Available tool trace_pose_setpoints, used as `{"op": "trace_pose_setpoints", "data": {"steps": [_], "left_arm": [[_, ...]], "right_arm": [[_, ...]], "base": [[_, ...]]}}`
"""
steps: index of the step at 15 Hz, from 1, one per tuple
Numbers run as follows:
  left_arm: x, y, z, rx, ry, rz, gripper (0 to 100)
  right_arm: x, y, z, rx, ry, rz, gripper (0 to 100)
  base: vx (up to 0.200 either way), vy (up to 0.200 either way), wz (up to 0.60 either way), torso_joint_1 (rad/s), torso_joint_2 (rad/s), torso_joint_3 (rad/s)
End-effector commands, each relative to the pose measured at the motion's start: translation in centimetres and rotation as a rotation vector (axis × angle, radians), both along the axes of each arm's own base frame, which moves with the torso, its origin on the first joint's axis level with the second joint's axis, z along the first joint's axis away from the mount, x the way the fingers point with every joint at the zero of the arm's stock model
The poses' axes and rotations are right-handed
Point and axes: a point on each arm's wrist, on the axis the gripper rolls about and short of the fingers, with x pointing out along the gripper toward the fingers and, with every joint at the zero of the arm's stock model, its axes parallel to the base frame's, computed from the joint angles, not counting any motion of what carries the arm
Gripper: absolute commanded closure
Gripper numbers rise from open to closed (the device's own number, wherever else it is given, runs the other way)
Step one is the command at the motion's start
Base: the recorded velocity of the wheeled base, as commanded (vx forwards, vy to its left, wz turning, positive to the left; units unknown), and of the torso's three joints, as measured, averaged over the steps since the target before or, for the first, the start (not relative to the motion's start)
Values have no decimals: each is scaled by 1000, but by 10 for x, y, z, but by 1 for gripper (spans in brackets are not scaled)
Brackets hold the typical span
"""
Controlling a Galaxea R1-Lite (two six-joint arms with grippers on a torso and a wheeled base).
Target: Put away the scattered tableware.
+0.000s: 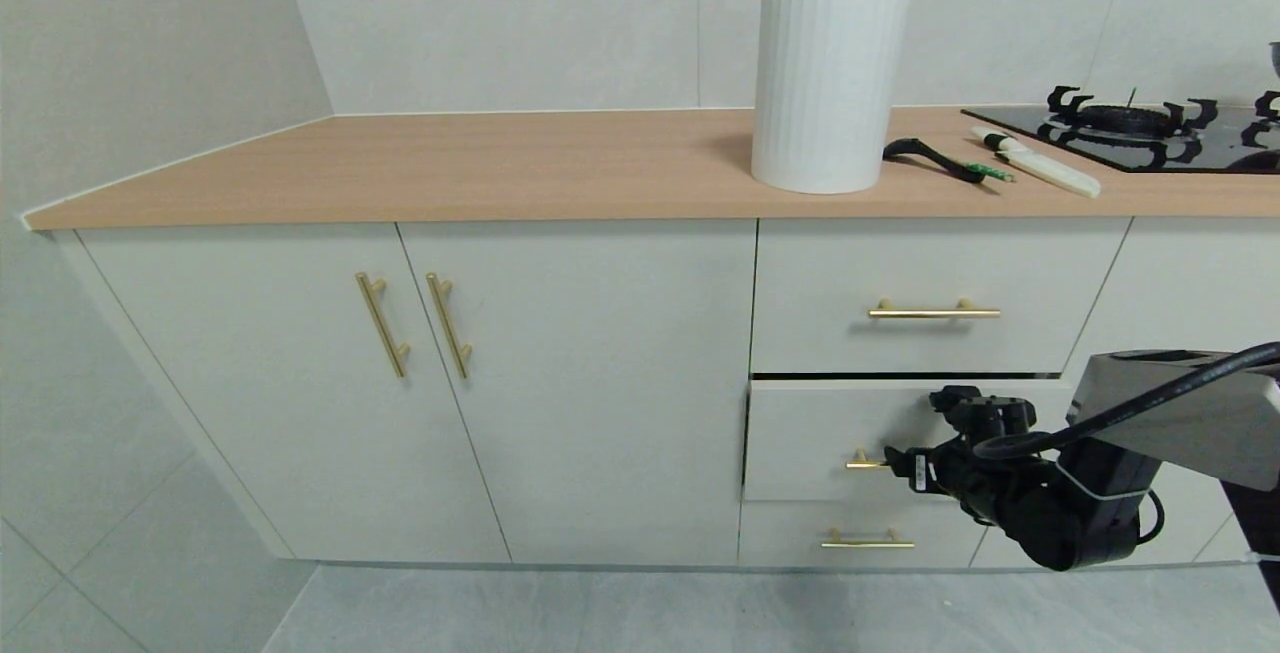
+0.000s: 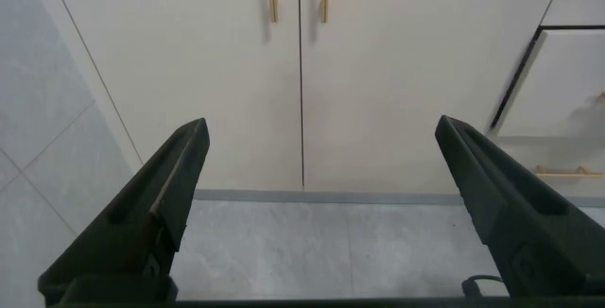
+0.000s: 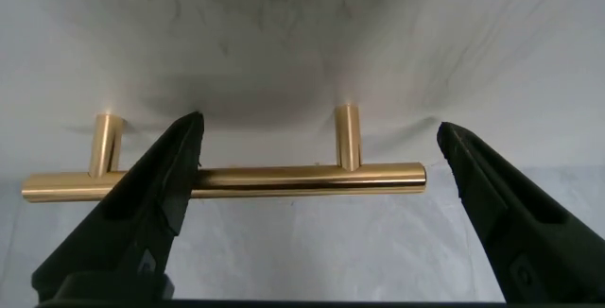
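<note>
On the countertop (image 1: pixel 500 168), head view: a black-handled utensil (image 1: pixel 935 159) and a white utensil (image 1: pixel 1040 163) lay near the front edge, between a ribbed white canister (image 1: pixel 828 83) and the hob (image 1: pixel 1140 128); below, the middle drawer (image 1: pixel 810 433) stood slightly proud of its neighbours, dark gap along its top edge; right gripper (image 1: pixel 895 461) sat at its handle (image 1: pixel 862 463).

Right wrist view: right gripper (image 3: pixel 321 128) spread wide, gripping nothing; the handle (image 3: pixel 284 180) crossed the gap.

Left wrist view: left gripper (image 2: pixel 321 133) wide open, holding nothing, well apart from the shut cabinet doors (image 2: pixel 378 81); floor (image 2: pixel 321 242) below.
</note>
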Motion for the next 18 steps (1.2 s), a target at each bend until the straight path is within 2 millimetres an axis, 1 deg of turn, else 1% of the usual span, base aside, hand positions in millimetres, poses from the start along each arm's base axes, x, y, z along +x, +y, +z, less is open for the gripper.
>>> {"op": "trace_pose_setpoints", "data": {"steps": [1, 3, 4, 7, 8, 9, 10, 11, 13, 15, 18], "left_arm": [[0, 0, 0, 0, 1, 0, 0], [0, 0, 0, 0, 1, 0, 0], [0, 0, 0, 0, 1, 0, 0], [0, 0, 0, 0, 1, 0, 0], [0, 0, 0, 0, 1, 1, 0], [0, 0, 0, 0, 1, 0, 0], [0, 0, 0, 0, 1, 0, 0], [0, 0, 0, 0, 1, 0, 0], [0, 0, 0, 0, 1, 0, 0], [0, 0, 0, 0, 1, 0, 0], [0, 0, 0, 0, 0, 1, 0]], "right_arm": [[-5, -1, 9, -8, -4, 6, 0], [-18, -2, 39, -2, 1, 23, 0], [-27, -2, 58, 10, 20, 44, 0], [-75, 0, 135, 80, 123, 203, 0], [-85, -1, 151, 84, 129, 235, 0], [-101, 1, 176, 89, 99, 271, 0], [-107, 4, 188, 87, 61, 284, 0], [-112, 7, 196, 87, 28, 295, 0], [-112, 14, 199, 88, 1, 312, 0], [-100, 16, 182, 63, 17, 277, 0], [-78, 20, 158, 39, -16, 229, 0]], "base": [[0, 0, 0, 0, 0, 0], [0, 0, 0, 0, 0, 0], [0, 0, 0, 0, 0, 0], [0, 0, 0, 0, 0, 0], [0, 0, 0, 0, 0, 0], [0, 0, 0, 0, 0, 0], [0, 0, 0, 0, 0, 0], [0, 0, 0, 0, 0, 0], [0, 0, 0, 0, 0, 0], [0, 0, 0, 0, 0, 0], [0, 0, 0, 0, 0, 0]]}}
